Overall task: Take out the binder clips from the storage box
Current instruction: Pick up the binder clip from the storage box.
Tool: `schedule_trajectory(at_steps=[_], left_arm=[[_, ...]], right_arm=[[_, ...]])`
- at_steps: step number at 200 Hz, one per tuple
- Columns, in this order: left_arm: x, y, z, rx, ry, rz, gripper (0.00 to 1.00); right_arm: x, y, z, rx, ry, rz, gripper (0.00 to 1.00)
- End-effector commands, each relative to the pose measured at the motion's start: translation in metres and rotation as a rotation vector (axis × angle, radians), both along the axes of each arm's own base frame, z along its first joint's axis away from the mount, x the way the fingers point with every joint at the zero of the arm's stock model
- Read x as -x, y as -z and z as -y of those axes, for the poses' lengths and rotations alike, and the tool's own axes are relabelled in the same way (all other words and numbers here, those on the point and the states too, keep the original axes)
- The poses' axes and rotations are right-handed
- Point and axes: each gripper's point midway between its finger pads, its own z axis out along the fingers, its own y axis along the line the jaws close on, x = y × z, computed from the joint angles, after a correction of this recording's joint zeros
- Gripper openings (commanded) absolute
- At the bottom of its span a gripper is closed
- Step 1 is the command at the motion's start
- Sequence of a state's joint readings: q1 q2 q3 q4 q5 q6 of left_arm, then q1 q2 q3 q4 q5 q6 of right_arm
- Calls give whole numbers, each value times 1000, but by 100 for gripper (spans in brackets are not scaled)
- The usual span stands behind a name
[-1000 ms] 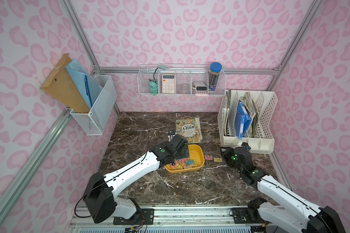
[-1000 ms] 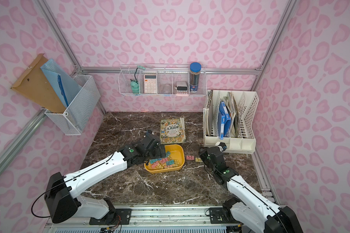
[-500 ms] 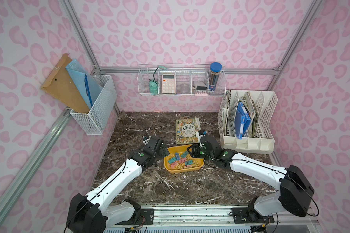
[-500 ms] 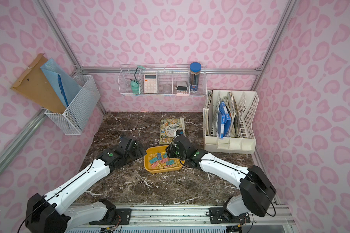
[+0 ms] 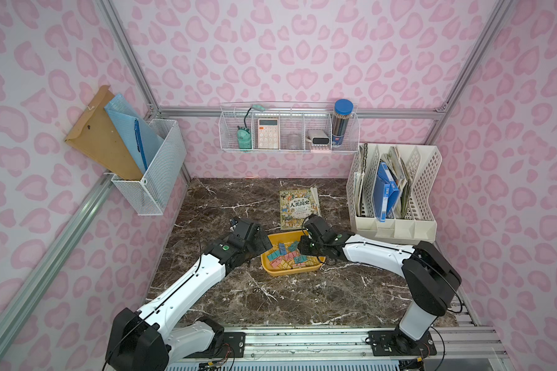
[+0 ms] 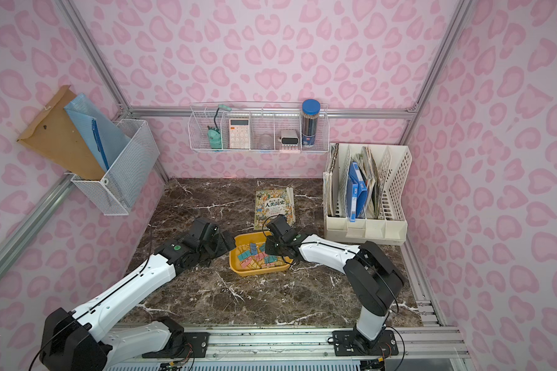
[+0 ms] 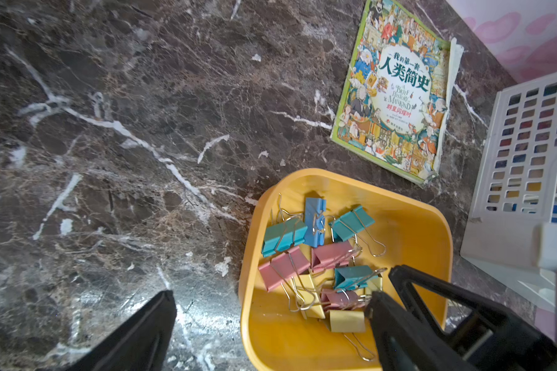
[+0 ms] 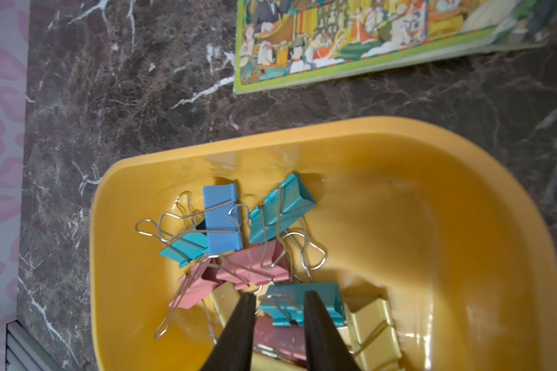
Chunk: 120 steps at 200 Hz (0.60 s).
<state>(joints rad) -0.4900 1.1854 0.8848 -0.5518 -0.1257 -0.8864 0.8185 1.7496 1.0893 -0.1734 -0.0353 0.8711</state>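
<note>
1. The right gripper (image 8: 278,300) dips into the storage box (image 8: 270,138) from 3 o'clock. Its jaws are narrowly parted around a teal clip (image 8: 322,298) and its wire loop; whether they pinch it I cannot tell.
2. The left gripper (image 7: 272,297) gapes wide and empty at the box's 9 o'clock, straddling the rim.
3. The binder clips (image 7: 315,257) — folded pastel bodies, thin wire loops — lie tangled in the glossy, round-cornered yellow box on the veined brown marble table (image 5: 270,298).
4. At 12 o'clock lies a flat illustrated book (image 5: 298,207); at 2 o'clock stands a white slotted organizer (image 5: 425,186).
</note>
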Motion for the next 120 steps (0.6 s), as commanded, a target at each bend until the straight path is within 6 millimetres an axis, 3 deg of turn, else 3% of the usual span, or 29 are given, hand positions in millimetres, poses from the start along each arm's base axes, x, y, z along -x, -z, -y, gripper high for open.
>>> schedule_trajectory(at_steps=[1, 82, 120], left_arm=[[-1, -1, 9, 25, 43, -4, 99], [-4, 2, 14, 32, 55, -13, 99], [-4, 4, 13, 27, 54, -17, 98]], right_arm=[[-4, 1, -7, -43, 5, -22, 30], [-16, 12, -18, -119, 5, -75, 33], [-20, 18, -15, -116, 15, -82, 22]])
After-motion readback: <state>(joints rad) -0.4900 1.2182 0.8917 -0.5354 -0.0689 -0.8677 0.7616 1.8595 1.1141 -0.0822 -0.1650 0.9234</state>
